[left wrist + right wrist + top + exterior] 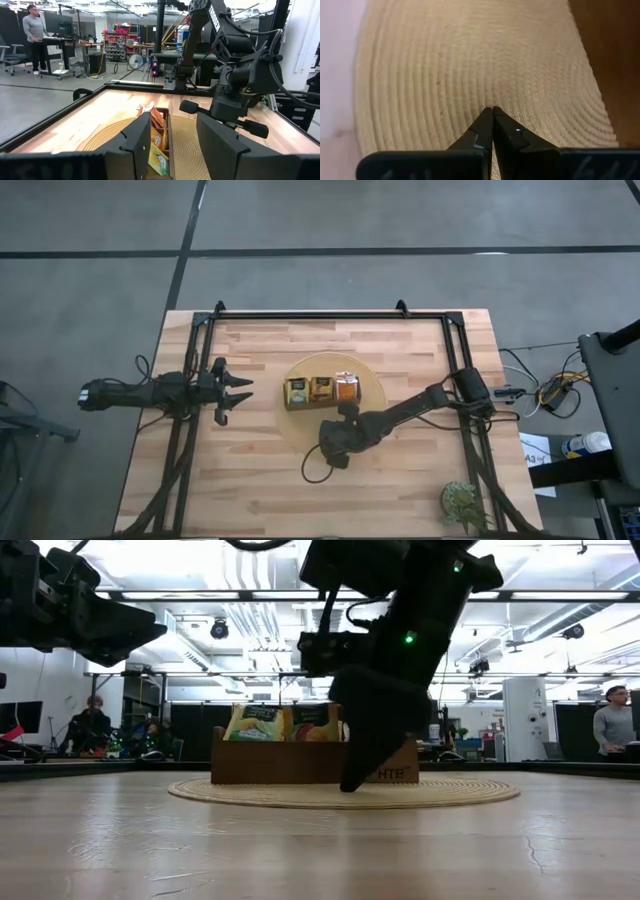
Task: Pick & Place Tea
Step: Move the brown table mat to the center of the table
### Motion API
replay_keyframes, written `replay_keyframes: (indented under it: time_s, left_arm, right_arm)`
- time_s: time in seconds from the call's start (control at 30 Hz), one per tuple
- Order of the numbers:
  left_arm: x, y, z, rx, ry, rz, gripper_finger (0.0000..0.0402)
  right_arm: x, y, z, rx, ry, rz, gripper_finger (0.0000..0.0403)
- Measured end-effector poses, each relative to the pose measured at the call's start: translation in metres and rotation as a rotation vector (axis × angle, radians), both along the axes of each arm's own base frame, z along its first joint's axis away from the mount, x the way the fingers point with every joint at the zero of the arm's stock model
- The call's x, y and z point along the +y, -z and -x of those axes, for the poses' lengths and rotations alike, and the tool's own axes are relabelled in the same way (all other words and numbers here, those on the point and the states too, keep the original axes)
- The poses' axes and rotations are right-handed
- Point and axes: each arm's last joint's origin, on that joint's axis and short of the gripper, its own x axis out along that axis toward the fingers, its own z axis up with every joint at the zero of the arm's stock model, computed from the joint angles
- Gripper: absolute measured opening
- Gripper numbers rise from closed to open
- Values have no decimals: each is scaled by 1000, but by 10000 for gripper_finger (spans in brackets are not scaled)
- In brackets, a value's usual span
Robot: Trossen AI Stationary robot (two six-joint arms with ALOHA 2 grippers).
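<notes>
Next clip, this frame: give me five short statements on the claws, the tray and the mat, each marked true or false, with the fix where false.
1. The right claw is shut and holds nothing. True.
2. The left claw is closed on a tea sachet. False: it is open and empty, out over the bare table left of the mat.
3. The wooden tray sits on a round woven mat. True.
4. All three tray compartments are empty. False: each holds tea sachets.
5. The right claw hangs over the mat just in front of the tray, tips pointing down. True.
</notes>
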Motion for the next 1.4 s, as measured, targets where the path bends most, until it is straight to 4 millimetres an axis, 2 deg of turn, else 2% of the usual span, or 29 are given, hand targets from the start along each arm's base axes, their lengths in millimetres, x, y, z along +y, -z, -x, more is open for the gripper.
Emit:
replay_keyframes:
  time_s: [0.23,0.37,0.53,0.73,0.87,0.97,1.13,1.4]
  left_arm:
    - [0,0,0,-1,0,0,153]
    - [0,0,0,-1,0,0,153]
    - [0,0,0,-1,0,0,153]
    - [0,0,0,-2,0,0,153]
    - [0,0,0,-2,0,0,153]
    - [0,0,0,-2,0,1,153]
    - [0,0,0,-3,0,0,153]
    - [0,0,0,-3,0,0,153]
  right_arm:
    - [9,-9,2,44,-361,-10,8]
    - [10,-8,3,54,-447,10,8]
    - [10,0,5,63,-454,-8,8]
    - [7,20,-6,-15,-200,-232,8]
    - [2,25,-9,-11,-103,-345,8]
    - [0,25,-9,-11,-93,-346,8]
    - [0,21,-9,-16,-170,-309,8]
    - [0,-4,-7,-48,-209,-294,8]
